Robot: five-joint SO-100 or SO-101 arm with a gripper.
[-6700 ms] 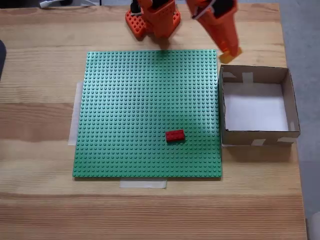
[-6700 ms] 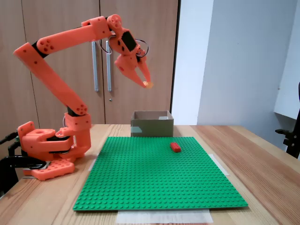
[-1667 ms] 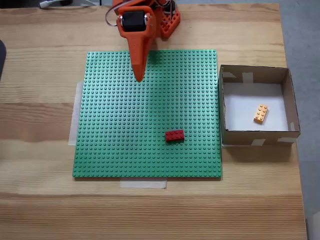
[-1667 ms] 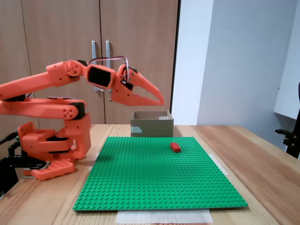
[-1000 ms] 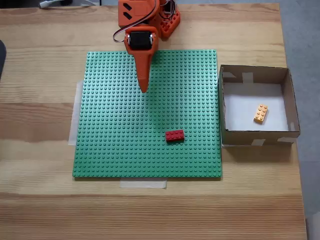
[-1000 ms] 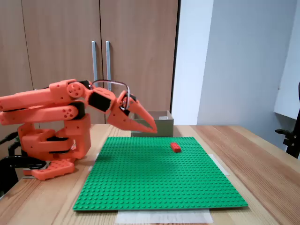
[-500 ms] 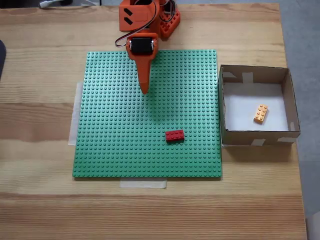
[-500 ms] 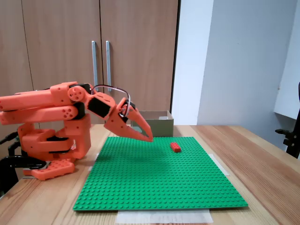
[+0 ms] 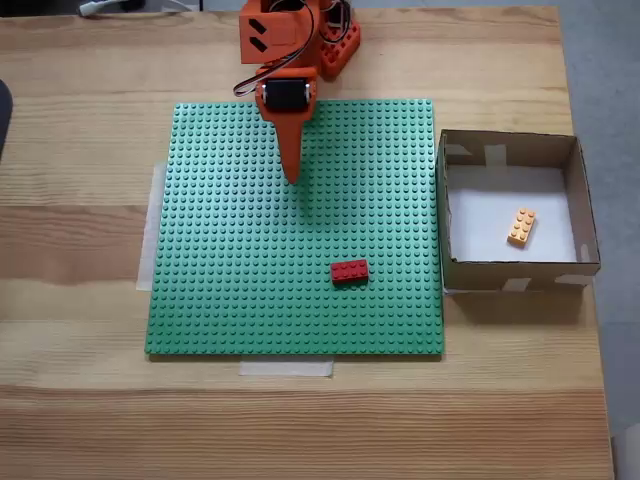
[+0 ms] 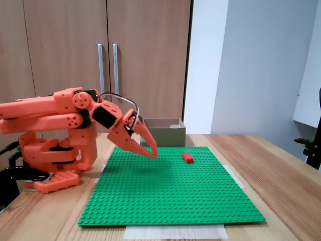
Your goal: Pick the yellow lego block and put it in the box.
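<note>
The yellow lego block (image 9: 521, 227) lies on the white bottom of the box (image 9: 444, 215), right of its middle. In the side fixed view the box (image 10: 163, 134) stands behind the plate and its inside is hidden. My orange gripper (image 9: 291, 178) is shut and empty, pointing down over the upper middle of the green baseplate (image 9: 230, 270), far left of the box. From the side the gripper (image 10: 153, 154) tip hangs just above the baseplate (image 10: 170, 191).
A red brick (image 9: 349, 271) sits on the baseplate's lower right part; the side view shows this red brick (image 10: 188, 157) near the plate's back edge, right of the middle. The arm's base (image 10: 52, 155) stands at the table's back edge. Tape strips hold the plate to the wooden table (image 9: 80, 400).
The yellow block, earlier held above the box's corner, now lies in the box. The arm has swung back over the baseplate, folded down, and the gripper tip has lowered toward the plate.
</note>
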